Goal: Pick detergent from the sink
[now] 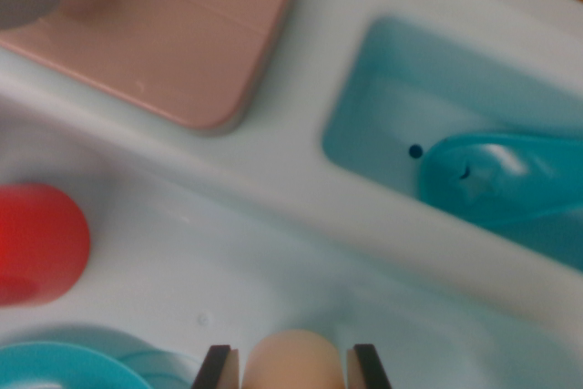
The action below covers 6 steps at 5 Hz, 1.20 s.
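the gripper [293, 363] is clamped on the rounded peach plastic detergent bottle [293, 362], its 2 fingers flanking it, above the pale white plastic sink [273, 252], presumably to lift it clear.

Only the gripper [294, 363] shows, at the bottom edge of the wrist view, approx. centre; arm & wrist are out of frame. Two dark fingertips [219, 367] w/ pale inner faces point up into the pic, one on the wrist view's left, the other on the wrist view's right, set a bit apart. Between them sits a rounded peach-coloured object [293, 360], each side touching or nearly touching a fingertip, so the jaws look closed on it.
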Motion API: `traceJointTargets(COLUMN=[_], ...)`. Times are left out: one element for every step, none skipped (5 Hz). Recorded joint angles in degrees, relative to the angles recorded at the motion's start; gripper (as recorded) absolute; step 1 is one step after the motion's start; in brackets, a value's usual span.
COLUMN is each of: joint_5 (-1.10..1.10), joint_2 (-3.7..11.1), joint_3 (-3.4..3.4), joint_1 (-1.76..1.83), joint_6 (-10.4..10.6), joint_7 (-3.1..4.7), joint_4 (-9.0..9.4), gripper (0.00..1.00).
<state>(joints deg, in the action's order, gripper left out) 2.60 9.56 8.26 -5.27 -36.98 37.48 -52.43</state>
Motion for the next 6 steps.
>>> traceJointTargets(joint_5=[0.0, -0.11, -0.11, -0.26, -0.26, -0.43], joint_2=[0.0, -0.49, -0.49, -1.13, -1.13, -1.87], joint_3=[0.0, 0.0, 0.0, 0.0, 0.0, 0.01], joint_1=[0.0, 0.01, 0.01, 0.03, 0.03, 0.05], joint_6=[0.0, -1.4, -1.4, -3.1, -3.1, -5.2], joint_7=[0.0, -0.09, -0.09, -0.2, -0.2, -0.32], joint_4=[0.0, -0.87, -0.87, -1.99, -1.99, -3.31], gripper=[1.0, 1.0, 1.0, 1.0, 1.0, 1.0])
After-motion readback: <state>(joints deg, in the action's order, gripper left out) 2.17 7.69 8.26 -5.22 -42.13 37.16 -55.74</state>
